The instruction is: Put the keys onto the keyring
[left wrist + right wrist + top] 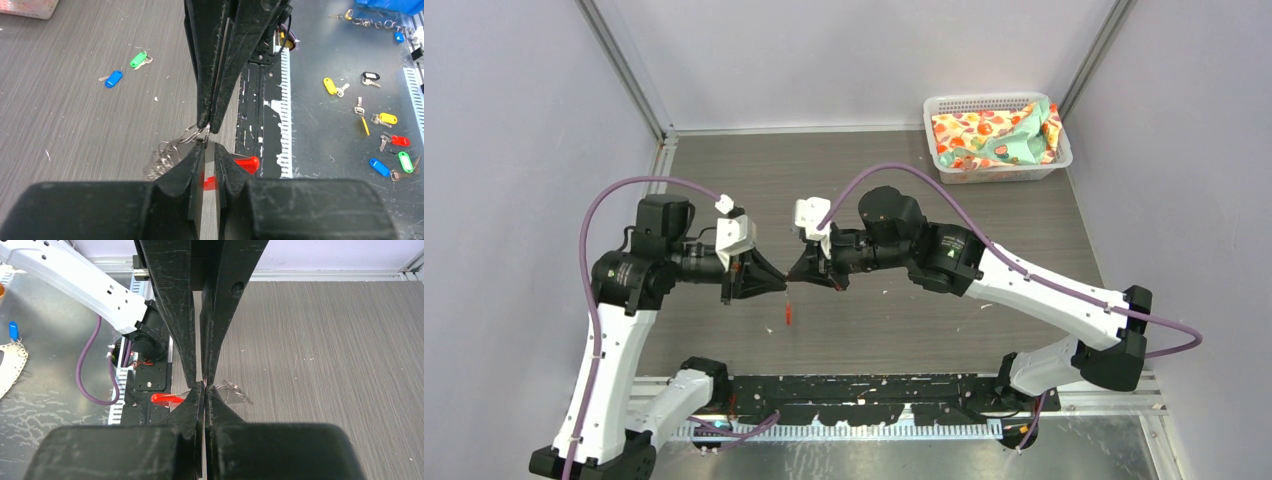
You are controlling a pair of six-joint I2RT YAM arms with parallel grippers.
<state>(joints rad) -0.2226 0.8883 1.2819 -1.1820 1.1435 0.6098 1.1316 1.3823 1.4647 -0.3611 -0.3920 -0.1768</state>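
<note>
My two grippers meet tip to tip above the middle of the table. The right gripper (205, 386) is shut on the thin wire of the keyring (192, 134). The left gripper (210, 142) comes from the opposite side, its jaws drawn in to a narrow slit on the same wire. The ring's small loops (162, 156) bunch to one side and its red tag (789, 313) hangs below the fingertips. The keys lie loose on the grey table in the left wrist view, away from both grippers: a blue-headed key (113, 79) and a green-headed key (138, 59).
A white basket (944, 105) with patterned cloth stands at the back right. Several other tagged keys (385, 119) lie on the metal surface beyond the table's near edge. The black base rail (874, 388) runs along that edge.
</note>
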